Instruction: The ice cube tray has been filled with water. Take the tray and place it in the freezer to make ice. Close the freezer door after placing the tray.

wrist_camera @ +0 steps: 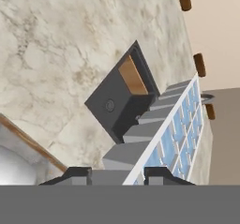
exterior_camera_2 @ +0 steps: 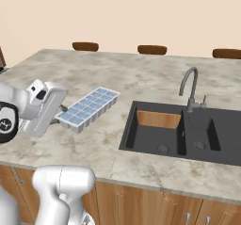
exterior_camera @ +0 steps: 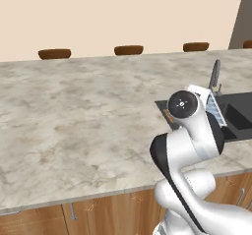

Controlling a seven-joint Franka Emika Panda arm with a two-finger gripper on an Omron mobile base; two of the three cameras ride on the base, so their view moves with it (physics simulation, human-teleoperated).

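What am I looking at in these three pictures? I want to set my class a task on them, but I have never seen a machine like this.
It is a computer-rendered kitchen with a white robot arm on a driving base. Two pictures come from cameras on the base, behind the arm to its left and right. The third looks along the gripper itself, so it appears tilted. The marble counter carries a black double sink with a grey faucet. The gripper is shut on one end of the ice cube tray, whose cells hold pale blue water. The tray appears lifted well above the counter, left of the sink. Brown stool tops show beyond the far edge.
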